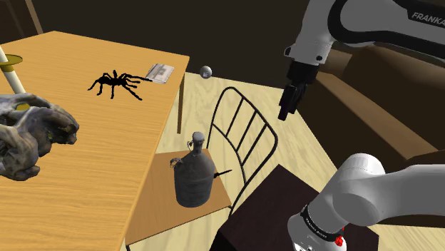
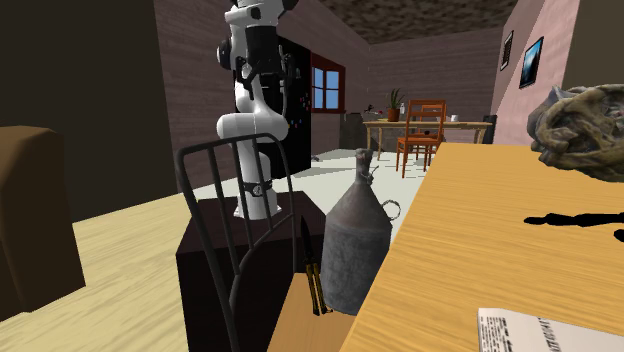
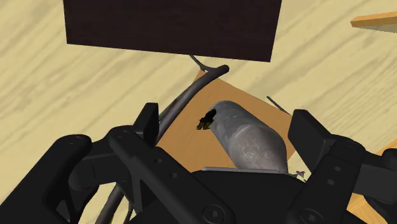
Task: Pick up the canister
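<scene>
The wooden table [image 1: 85,164] is seen well below the gripper [image 1: 285,113] and off to one side of it, beyond the chair [image 1: 157,207]. On the upper link of the white arm [image 1: 356,21] the word "FRANKA" can be read. The small print on the dark band near the arm's base cannot be made out. The arm is held high and bent over, so that the gripper is pointed down towards the chair. The grey canister [image 1: 194,175] is stood upright on the chair's wooden seat, well below the gripper and apart from it. The gripper's fingers are spread wide and nothing is grasped between them. The sheet [image 1: 160,72] on the table, far from the gripper, is printed, but the print cannot be read.
</scene>
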You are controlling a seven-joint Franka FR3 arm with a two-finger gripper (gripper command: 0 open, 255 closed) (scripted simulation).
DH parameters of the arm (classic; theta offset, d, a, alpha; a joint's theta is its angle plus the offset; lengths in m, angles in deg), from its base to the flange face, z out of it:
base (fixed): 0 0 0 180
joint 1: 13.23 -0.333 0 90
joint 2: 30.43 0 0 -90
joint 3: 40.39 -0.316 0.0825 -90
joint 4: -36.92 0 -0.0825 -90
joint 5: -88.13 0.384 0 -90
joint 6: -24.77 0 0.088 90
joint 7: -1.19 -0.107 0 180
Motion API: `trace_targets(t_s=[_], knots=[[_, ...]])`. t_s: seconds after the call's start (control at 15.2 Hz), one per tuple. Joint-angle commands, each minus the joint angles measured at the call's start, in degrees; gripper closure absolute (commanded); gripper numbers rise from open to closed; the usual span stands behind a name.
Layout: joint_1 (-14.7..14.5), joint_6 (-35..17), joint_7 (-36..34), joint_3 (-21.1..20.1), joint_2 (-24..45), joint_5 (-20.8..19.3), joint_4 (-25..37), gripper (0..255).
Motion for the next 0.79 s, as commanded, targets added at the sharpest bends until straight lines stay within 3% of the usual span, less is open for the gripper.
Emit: trace_targets(t_s=[0.0, 0.73], knots=[[0.0, 0.0, 0.0, 0.0, 0.0, 0.0, 0.0, 0], [-3.26, -18.26, -8.56, -10.79, 14.36, 4.66, 0.72, 0]])
